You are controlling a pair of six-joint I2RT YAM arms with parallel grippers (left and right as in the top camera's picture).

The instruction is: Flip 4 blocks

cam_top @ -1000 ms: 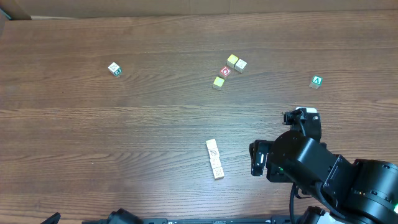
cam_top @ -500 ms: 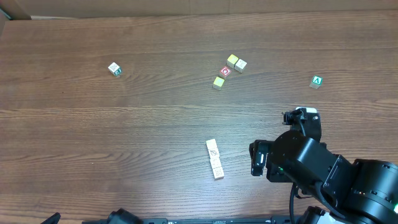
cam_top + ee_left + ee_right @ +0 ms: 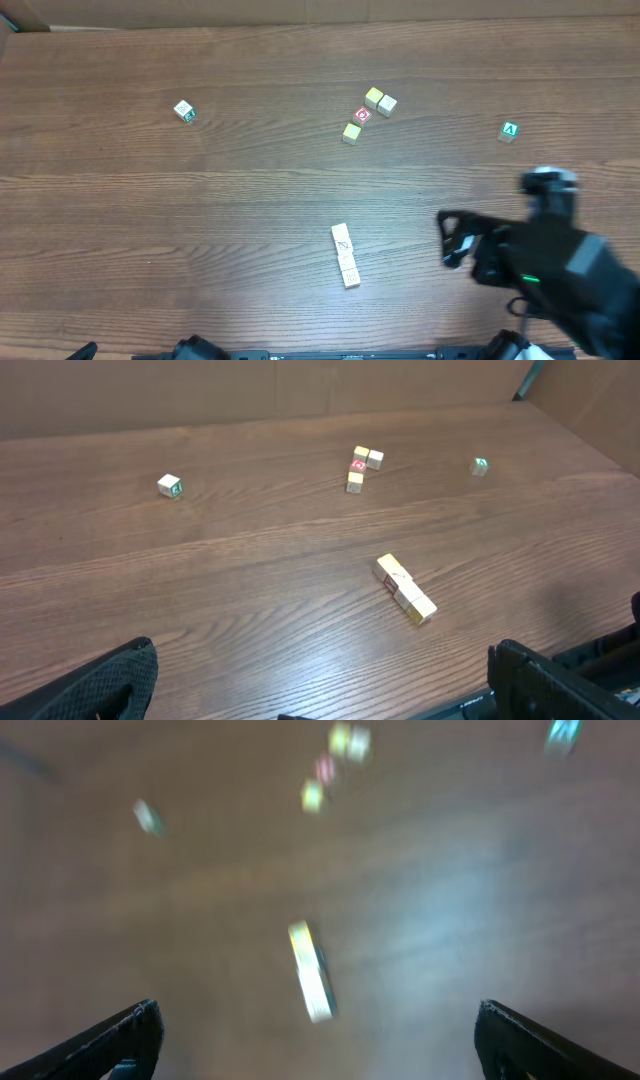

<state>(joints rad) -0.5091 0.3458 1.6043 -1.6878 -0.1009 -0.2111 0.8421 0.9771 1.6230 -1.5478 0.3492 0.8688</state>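
Left gripper [image 3: 322, 660]: At the near edge of the table, on the left. In its own wrist view we see only two dark fingers at the lower corners. The jaws stand wide apart with nothing between them.
Right gripper [image 3: 446, 240]: Near right, above the table, pointing left toward the centre. The jaws are wide and hold nothing. Its wrist view is blurred, but both fingers show far apart at the lower corners.
Table [image 3: 200, 220]: Dark brown wood grain across the whole field.
Row of blocks [image 3: 345, 255]: Near centre, lying flat on the table to the left of the right gripper and well apart from it. We read it as four pale cream cubes set end to end and touching, though the seams are faint. The line runs slightly slanted, its near end further right. Faint line pictures show on the tops, and the near end shows some yellow on its side.
Pale yellow cube [image 3: 351, 132]: Far centre, the nearest of a loose cluster.
Red-faced cube [image 3: 362, 115]: Just beyond and to the right of it, bearing a white ring.
Cream cube [image 3: 388, 104]: Right of the red one, touching its neighbour.
Yellow-topped cube [image 3: 373, 96]: Farthest of the cluster.
Green cube [image 3: 509, 130]: Far right, alone, marked "A".
White cube [image 3: 183, 110]: Far left, alone, with a green side.
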